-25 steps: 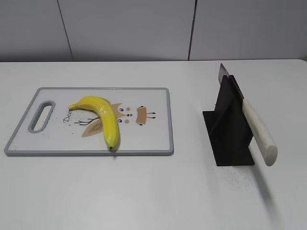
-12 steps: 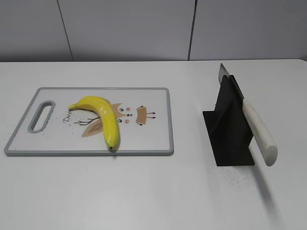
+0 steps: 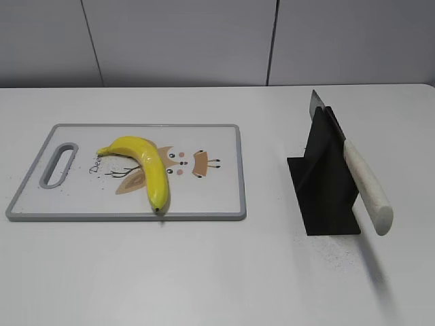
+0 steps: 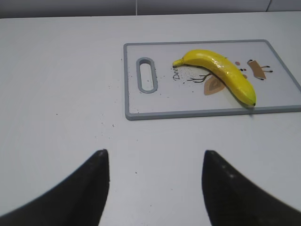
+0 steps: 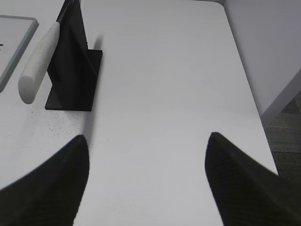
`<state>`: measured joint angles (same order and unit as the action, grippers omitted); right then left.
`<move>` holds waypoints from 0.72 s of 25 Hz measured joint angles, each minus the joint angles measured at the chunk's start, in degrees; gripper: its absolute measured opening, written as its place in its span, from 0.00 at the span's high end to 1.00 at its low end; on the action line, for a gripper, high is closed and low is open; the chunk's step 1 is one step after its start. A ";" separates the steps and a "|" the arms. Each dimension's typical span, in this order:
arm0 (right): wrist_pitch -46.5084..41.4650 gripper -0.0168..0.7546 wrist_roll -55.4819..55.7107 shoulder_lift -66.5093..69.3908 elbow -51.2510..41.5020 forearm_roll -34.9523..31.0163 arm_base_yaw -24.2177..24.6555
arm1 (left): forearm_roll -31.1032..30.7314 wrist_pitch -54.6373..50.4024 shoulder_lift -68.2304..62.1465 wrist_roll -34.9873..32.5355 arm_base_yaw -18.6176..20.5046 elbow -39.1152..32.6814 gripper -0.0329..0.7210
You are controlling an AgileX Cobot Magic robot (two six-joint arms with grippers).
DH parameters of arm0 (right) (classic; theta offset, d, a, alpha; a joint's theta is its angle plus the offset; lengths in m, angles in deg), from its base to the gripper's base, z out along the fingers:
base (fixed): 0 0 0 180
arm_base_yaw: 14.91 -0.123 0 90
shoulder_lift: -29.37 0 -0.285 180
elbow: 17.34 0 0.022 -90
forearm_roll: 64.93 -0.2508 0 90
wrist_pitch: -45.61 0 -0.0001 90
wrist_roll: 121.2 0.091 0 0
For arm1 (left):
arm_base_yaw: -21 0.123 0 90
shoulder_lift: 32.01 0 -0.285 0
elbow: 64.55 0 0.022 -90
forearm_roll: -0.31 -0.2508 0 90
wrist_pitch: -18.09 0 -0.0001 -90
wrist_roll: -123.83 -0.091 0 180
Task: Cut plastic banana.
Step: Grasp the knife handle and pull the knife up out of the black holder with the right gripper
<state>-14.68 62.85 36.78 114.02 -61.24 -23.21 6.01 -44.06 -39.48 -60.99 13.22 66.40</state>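
**Even, soft light; sharp scene, blurred foregrounds**

All three views are brightly and evenly lit from above. A faint shadow is cast by the knife handle (image 3: 368, 187) toward the lower right of the exterior view. Small glints are seen on the plastic banana (image 4: 220, 74). The dark fingers (image 4: 89, 188) at the lower edges of both wrist views are rendered soft and out of focus

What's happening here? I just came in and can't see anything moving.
Nothing is being handled yet. The banana lies whole on the cutting board, and the knife sits in its black stand to the right. Both grippers are open and empty: the left gripper hovers over bare table short of the board, the right gripper near the stand. No cut has been made.
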 joint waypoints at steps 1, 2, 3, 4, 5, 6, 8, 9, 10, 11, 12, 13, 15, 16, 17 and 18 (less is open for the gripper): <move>0.00 0.23 0.00 0.00 0.00 0.00 0.00 | 0.00 0.00 0.00 0.00 0.00 0.00 0.18; 0.00 0.23 0.00 0.00 0.00 0.00 0.00 | 0.00 0.00 0.00 0.00 0.00 0.00 0.18; 0.00 0.23 0.00 0.00 0.00 0.00 0.00 | 0.00 0.00 0.00 -0.04 0.00 0.00 0.18; 0.00 0.23 0.00 0.00 0.00 0.00 0.00 | 0.00 0.00 0.00 -0.04 0.00 0.00 0.18; 0.00 0.23 0.00 0.00 0.00 0.00 0.00 | 0.00 0.00 0.00 -0.04 0.00 0.00 0.18; 0.00 0.23 0.00 0.00 0.00 0.00 0.00 | 0.00 0.00 0.00 -0.04 0.00 0.00 0.18; 0.00 0.23 0.00 0.00 0.00 0.00 0.00 | 0.00 0.00 0.00 0.00 0.00 0.00 0.18; 0.00 0.23 0.00 0.00 0.00 0.00 0.00 | 0.00 0.00 0.00 -0.04 0.00 0.00 0.18; 0.00 0.23 0.00 0.00 0.00 0.00 0.00 | 0.00 0.00 0.00 -0.05 0.00 0.00 0.18; 0.00 0.23 0.00 0.00 0.00 0.00 0.00 | 0.00 0.00 0.00 0.01 0.00 0.00 0.18; 0.00 0.23 0.00 0.00 0.00 0.00 0.00 | 0.00 0.00 0.00 -0.04 0.00 0.00 0.18; 0.06 0.23 0.00 0.00 0.00 0.11 0.00 | 0.00 0.00 0.00 -0.04 0.00 0.00 0.18; 0.06 0.23 0.00 1.69 0.07 0.18 0.00 | 0.00 0.00 0.00 -0.04 0.00 0.00 0.18; 0.06 0.23 0.00 3.14 0.20 0.10 0.00 | 0.00 0.00 0.00 -0.04 0.00 0.00 0.18; 0.06 0.23 0.00 5.27 0.28 -0.32 0.00 | 0.00 0.00 0.00 -0.04 0.00 0.00 0.18; -0.07 0.23 0.00 7.67 0.58 -0.97 0.00 | 0.00 0.00 0.00 -0.04 0.00 0.00 0.18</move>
<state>-14.75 62.85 44.46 114.60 -62.21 -23.21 6.01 -44.06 -39.48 -61.04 13.22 66.40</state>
